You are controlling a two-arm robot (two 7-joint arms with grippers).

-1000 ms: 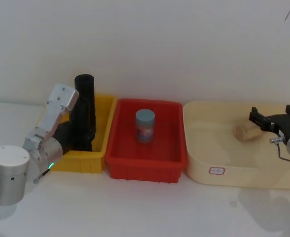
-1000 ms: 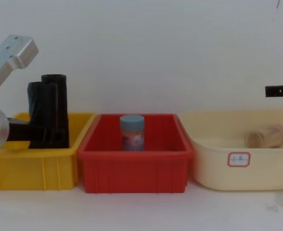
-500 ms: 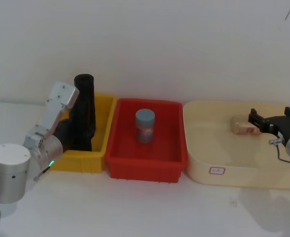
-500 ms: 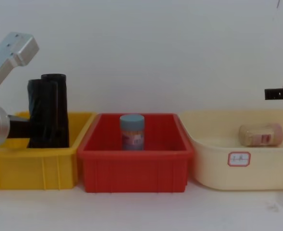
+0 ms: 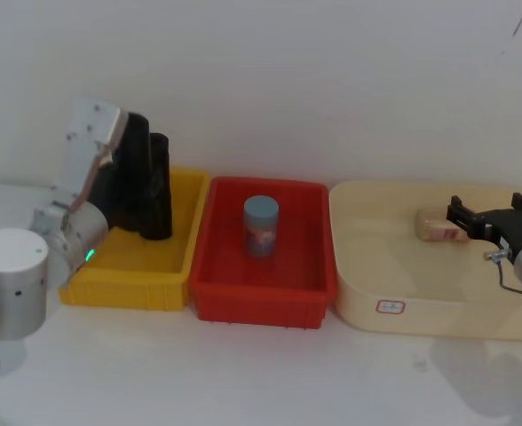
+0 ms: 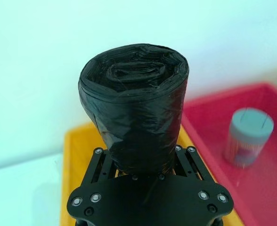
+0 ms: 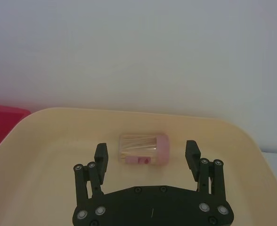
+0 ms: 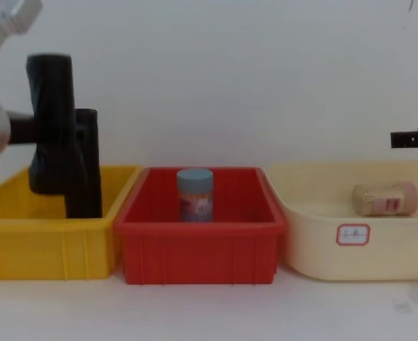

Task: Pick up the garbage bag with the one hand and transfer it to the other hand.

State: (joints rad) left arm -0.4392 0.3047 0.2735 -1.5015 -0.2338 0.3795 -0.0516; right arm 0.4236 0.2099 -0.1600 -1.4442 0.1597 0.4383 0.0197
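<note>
One garbage bag [image 6: 134, 120]: thick, wrinkled black cylinder

Bright, even light, soft faint shadows

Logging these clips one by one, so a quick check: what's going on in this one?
The left hand is shut on the thick black roll of wrinkled plastic garbage bags, holding it upright over the yellow plastic bin. The top of that roll is well above the slimmer smooth black roll standing in that bin. The right hand hangs open over the cream tray, near a small jar of toothpicks lying there. No handover yet.
</note>
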